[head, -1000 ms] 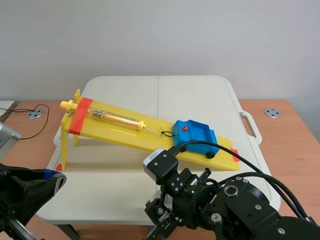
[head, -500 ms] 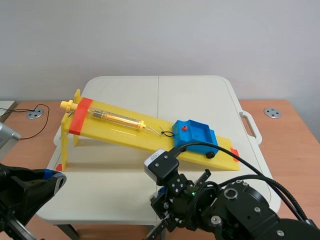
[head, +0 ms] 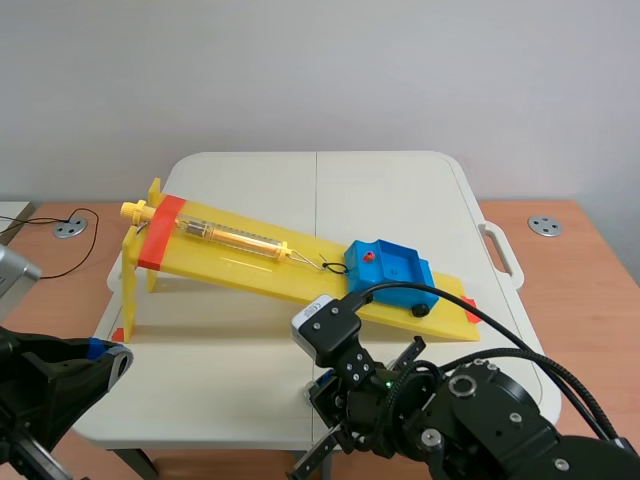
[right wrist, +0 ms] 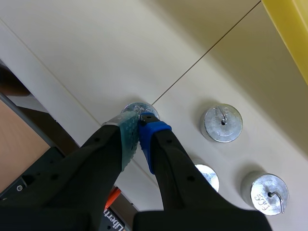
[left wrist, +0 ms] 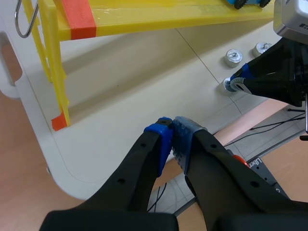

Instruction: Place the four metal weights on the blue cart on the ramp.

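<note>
**Right gripper** (right wrist: 139,126): pads pinched together on the hook of 1 metal weight (right wrist: 136,108), which sits on the table (right wrist: 72,57) near its front edge.

**Other 3 weights** (right wrist: 221,122): just beyond the gripper, apart from one another, all on the table.

**Blue cart** (head: 388,268): low on the yellow ramp (head: 250,262), with no weight seen in it.

**Left gripper** (left wrist: 172,131): pads closed on nothing, over the table's edge.

**Step in hand, as judged:** lifting weight 1 of 4. A pinch centred on the hook and a straight rise should let the weight hang plumb and not swing on its way to the cart.
</note>
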